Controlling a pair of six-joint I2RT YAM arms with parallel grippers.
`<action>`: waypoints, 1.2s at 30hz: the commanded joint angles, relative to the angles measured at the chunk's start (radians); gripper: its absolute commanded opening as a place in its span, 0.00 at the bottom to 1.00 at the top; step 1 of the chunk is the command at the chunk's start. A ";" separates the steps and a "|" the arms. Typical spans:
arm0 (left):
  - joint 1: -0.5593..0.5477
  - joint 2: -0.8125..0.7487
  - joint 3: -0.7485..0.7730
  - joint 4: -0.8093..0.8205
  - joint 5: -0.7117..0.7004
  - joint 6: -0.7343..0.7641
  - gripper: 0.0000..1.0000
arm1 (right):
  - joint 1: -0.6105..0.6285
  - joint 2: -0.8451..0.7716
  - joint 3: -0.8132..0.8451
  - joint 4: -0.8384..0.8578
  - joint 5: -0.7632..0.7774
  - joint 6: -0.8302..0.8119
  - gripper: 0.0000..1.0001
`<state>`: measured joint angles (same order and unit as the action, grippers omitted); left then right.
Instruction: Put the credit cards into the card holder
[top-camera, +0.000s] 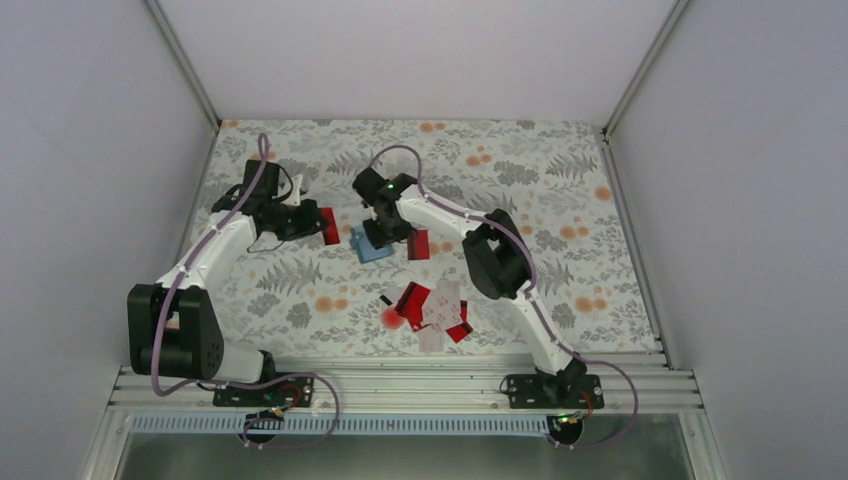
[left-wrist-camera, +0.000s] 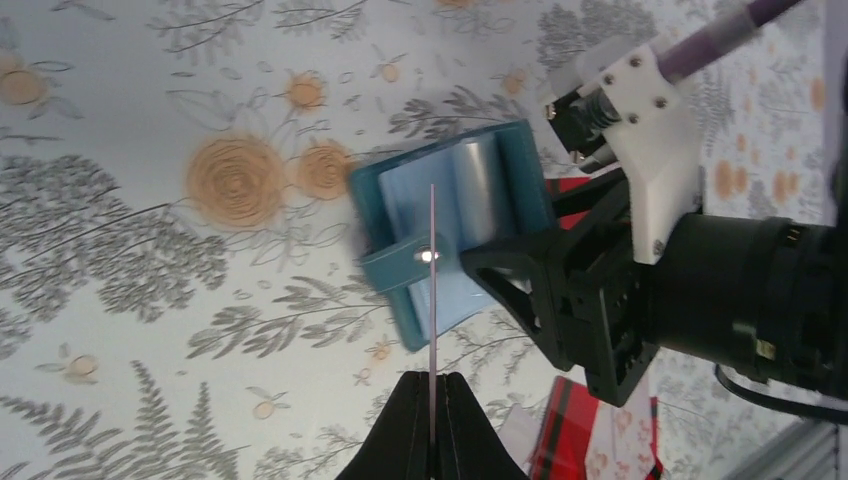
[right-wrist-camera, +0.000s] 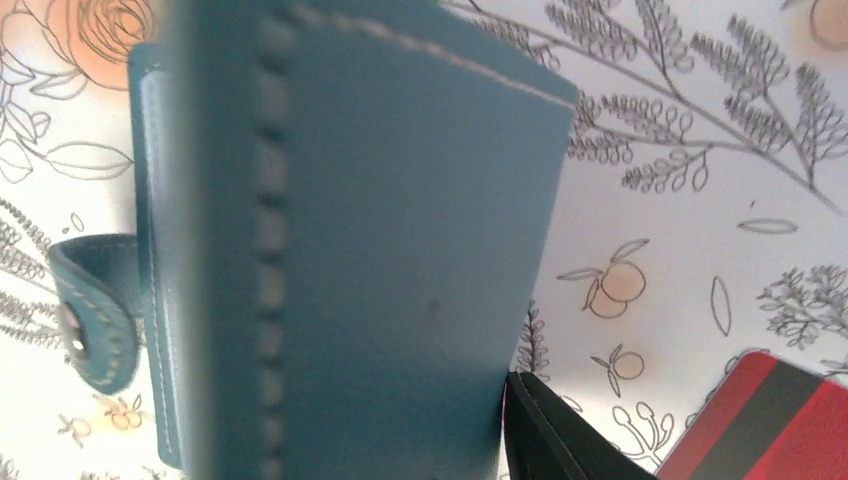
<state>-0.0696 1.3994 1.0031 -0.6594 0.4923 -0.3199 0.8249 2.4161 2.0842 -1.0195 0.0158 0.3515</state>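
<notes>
Closest to the lens, in the right wrist view, the card holder (right-wrist-camera: 400, 250) fills most of the frame. It is teal, with a row of pale stitching down one edge and a second stitched line across the top corner. A short strap tab (right-wrist-camera: 85, 320) with a metal snap stud hangs off its left side. No brand mark can be read on it.

The left wrist view shows the holder lying open on the floral table cover (left-wrist-camera: 150, 300), with a lighter blue lining and a greyish inner pocket. From above it sits mid-table, between the two grippers and beyond the loose cards.

The right gripper (top-camera: 385, 228) is at the holder. One black finger (right-wrist-camera: 545, 430) stands against the holder's lower edge, and the grasp is still closing.

The left gripper (left-wrist-camera: 432, 385) is clenched on one card (left-wrist-camera: 432, 290), seen edge-on as a thin pale line pointing at the holder. From above this card is red.

A red card with a dark stripe (right-wrist-camera: 770, 420) lies just beside the holder. A loose pile of red and pale cards (top-camera: 437, 310) lies nearer the arm bases. The print on the pale ones is too blurred to read.
</notes>
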 joint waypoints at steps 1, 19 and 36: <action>-0.006 0.004 -0.003 0.100 0.125 0.030 0.02 | -0.065 -0.100 -0.124 0.105 -0.198 0.060 0.37; -0.115 0.332 0.076 0.267 0.219 -0.095 0.02 | -0.187 -0.214 -0.446 0.392 -0.530 0.160 0.35; -0.177 0.492 0.145 0.173 0.022 -0.019 0.02 | -0.249 -0.259 -0.486 0.350 -0.474 0.138 0.52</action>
<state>-0.2398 1.8767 1.1316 -0.4461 0.6193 -0.3809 0.5972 2.2017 1.5936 -0.6029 -0.5529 0.5102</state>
